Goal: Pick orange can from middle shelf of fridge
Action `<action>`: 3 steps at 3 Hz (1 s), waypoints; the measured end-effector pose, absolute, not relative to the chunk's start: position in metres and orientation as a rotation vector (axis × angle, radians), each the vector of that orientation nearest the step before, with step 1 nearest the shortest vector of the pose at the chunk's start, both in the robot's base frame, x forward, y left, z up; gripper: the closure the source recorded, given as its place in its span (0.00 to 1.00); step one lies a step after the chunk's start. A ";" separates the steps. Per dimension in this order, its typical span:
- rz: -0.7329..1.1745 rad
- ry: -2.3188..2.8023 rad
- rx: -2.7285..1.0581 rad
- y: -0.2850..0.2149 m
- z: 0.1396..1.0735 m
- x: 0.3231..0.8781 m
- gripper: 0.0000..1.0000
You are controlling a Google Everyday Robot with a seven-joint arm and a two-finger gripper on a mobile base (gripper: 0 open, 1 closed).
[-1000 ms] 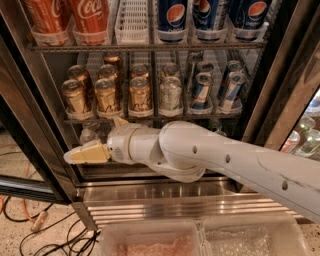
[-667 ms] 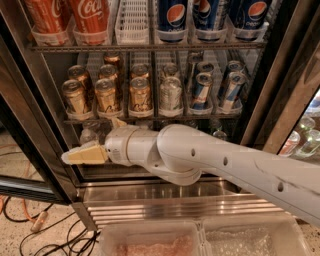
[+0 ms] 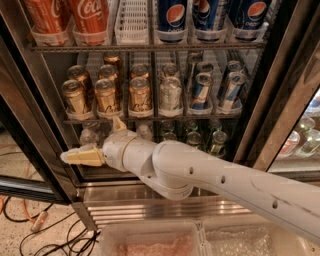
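Several orange cans stand in lanes at the left of the middle shelf (image 3: 150,118) of the fridge (image 3: 30,105); the front ones are at the left (image 3: 75,97), centre (image 3: 106,96) and right (image 3: 140,95). A silver-white can (image 3: 170,95) and blue-red-silver cans (image 3: 201,90) stand to their right. My gripper (image 3: 97,141) is below the middle shelf, in front of the lower rack at the left. It is open and empty, one tan finger (image 3: 82,156) pointing left and the other (image 3: 118,124) pointing up just under the shelf edge. My white arm (image 3: 210,175) hides part of the lower rack.
Tall Coca-Cola cans (image 3: 90,17), a white basket (image 3: 132,20) and Pepsi cans (image 3: 175,15) fill the rack above. Bottles (image 3: 217,142) stand on the rack below. The stainless base (image 3: 150,205), clear bins (image 3: 150,240) and floor cables (image 3: 30,230) lie below. The dark door frame (image 3: 280,100) is at the right.
My gripper has shifted slightly left and a touch lower in front of the lower rack. The cans have not moved.
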State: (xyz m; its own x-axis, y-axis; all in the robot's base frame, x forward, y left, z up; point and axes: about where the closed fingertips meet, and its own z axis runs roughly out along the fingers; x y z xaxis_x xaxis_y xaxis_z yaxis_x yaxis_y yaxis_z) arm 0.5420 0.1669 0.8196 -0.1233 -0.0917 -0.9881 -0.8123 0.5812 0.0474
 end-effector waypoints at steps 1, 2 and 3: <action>0.690 1.550 -0.765 0.168 0.824 0.543 0.00; 0.642 1.527 -0.768 0.168 0.825 0.545 0.00; 0.556 1.510 -0.758 0.163 0.822 0.561 0.00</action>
